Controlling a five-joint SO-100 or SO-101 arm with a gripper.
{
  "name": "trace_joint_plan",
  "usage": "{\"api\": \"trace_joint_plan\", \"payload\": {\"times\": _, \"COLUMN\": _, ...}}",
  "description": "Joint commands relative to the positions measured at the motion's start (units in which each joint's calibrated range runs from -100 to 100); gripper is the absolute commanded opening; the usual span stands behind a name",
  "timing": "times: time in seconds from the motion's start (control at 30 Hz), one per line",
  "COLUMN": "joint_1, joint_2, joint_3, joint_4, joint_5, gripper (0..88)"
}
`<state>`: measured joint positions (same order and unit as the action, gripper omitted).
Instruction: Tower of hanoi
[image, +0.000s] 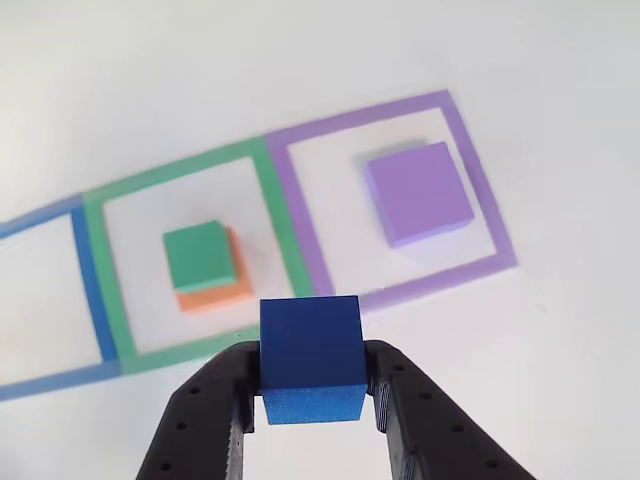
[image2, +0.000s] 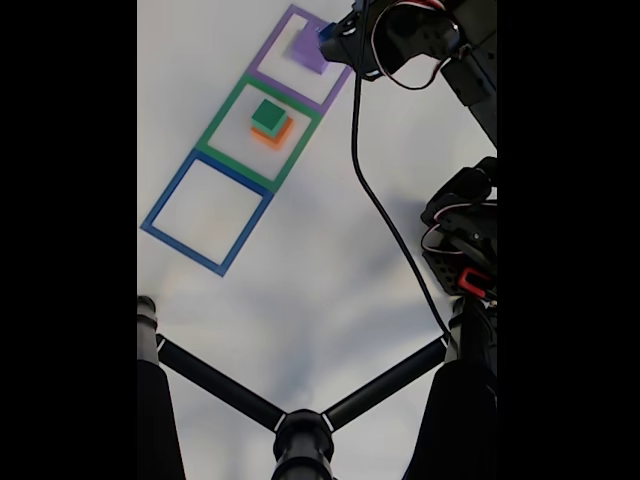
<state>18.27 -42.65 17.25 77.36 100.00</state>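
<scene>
While the gripper (image: 312, 400) clamps the blue cube (image: 310, 345) above the desk (image: 560, 330), near the purple frame (image: 300, 215), a tilted release onto the purple block (image: 418, 192) could topple it.

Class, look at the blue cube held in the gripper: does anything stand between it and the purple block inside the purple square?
Nothing visible does. The gripper holds the blue cube clear of the table, and the flat purple block lies uncovered in the purple taped square. The green-on-orange stack sits aside in the green square.
</scene>
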Motion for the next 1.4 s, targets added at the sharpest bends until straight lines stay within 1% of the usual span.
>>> {"api": "trace_joint_plan", "payload": {"times": 0.0, "joint_1": -4.7, "joint_2": -2.6, "joint_3": -13.3, "joint_4": 12.0, "joint_5": 0.0, "gripper": 2.3}}
{"api": "trace_joint_plan", "payload": {"times": 0.1, "joint_1": -7.4, "joint_2": -4.4, "joint_3": -14.7, "joint_4": 14.6, "joint_5": 0.0, "gripper": 2.1}}
{"api": "trace_joint_plan", "payload": {"times": 0.23, "joint_1": -10.4, "joint_2": -6.1, "joint_3": -13.2, "joint_4": 15.2, "joint_5": 0.0, "gripper": 2.1}}
{"api": "trace_joint_plan", "payload": {"times": 0.4, "joint_1": -12.3, "joint_2": -8.5, "joint_3": -4.8, "joint_4": 10.3, "joint_5": 0.0, "gripper": 2.3}}
{"api": "trace_joint_plan", "payload": {"times": 0.5, "joint_1": -12.6, "joint_2": -11.4, "joint_3": 6.2, "joint_4": 1.6, "joint_5": 0.0, "gripper": 2.4}}
{"api": "trace_joint_plan", "payload": {"times": 0.7, "joint_1": -12.1, "joint_2": -15.0, "joint_3": 29.0, "joint_4": -21.6, "joint_5": 0.0, "gripper": 2.5}}
{"api": "trace_joint_plan", "payload": {"times": 0.9, "joint_1": -13.0, "joint_2": -14.0, "joint_3": 44.4, "joint_4": -43.2, "joint_5": 0.0, "gripper": 2.6}}
{"api": "trace_joint_plan", "payload": {"times": 1.13, "joint_1": -14.6, "joint_2": -11.7, "joint_3": 56.4, "joint_4": -61.9, "joint_5": 0.0, "gripper": 2.6}}
{"api": "trace_joint_plan", "payload": {"times": 1.37, "joint_1": -14.3, "joint_2": -2.6, "joint_3": 59.1, "joint_4": -75.5, "joint_5": 0.0, "gripper": 2.6}}
